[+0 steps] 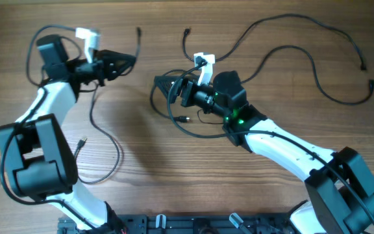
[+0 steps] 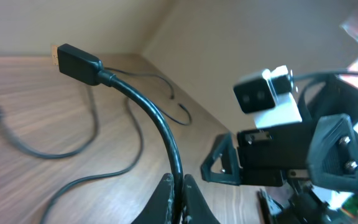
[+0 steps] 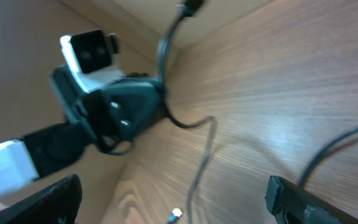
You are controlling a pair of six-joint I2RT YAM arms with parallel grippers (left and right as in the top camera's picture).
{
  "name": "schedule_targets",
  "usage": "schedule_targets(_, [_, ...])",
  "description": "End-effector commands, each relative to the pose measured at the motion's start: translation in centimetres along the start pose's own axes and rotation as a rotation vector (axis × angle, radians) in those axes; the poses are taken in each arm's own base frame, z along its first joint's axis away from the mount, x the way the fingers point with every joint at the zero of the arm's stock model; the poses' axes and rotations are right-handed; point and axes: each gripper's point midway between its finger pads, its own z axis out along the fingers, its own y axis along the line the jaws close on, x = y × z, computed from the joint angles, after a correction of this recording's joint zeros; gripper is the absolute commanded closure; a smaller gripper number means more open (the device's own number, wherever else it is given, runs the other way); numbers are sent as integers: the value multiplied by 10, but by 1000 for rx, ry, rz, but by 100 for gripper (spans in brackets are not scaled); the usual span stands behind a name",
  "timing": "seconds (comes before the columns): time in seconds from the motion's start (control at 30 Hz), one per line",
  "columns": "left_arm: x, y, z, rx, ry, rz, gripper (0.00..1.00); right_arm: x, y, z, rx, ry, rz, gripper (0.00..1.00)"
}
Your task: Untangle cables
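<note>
My left gripper (image 2: 178,190) is pressed tight on one thin black cable (image 2: 157,124), pinching it a little below its plug (image 2: 76,62). That end stands lifted off the wooden table (image 1: 239,188) and curves up and away from my fingers. I judge I hold it near the tip so this end can be drawn clear of the others, while its slack trails down across the wood on my left side. My right gripper (image 1: 164,88) is spread wide with nothing between its jaws. It faces the left one across a gap and hovers by a loose loop (image 1: 174,123) of cable with a small plug tip (image 1: 184,119) near it, probably placed to take the held cable from my left. Another long cable (image 1: 317,65) lies flat, sweeping off to the far right, well apart from both hands. I see no box, tray or other container anywhere, so the cables rest on bare wood.
</note>
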Motion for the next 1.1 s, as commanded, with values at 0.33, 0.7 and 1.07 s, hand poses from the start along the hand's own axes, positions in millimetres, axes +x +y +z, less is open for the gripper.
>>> schedule_targets(0.33, [17,-44,64,179,102,43,96,-44,-9,-12,-35,-97,55,8])
schedule_targets(0.7, [36,-68,101,271,169,21,96,-67,-29,-20,35,-185,67,22])
schedule_targets(1.07, [33,-68,102,271,164,59,96,-64,-33,-20,48,-176,74,96])
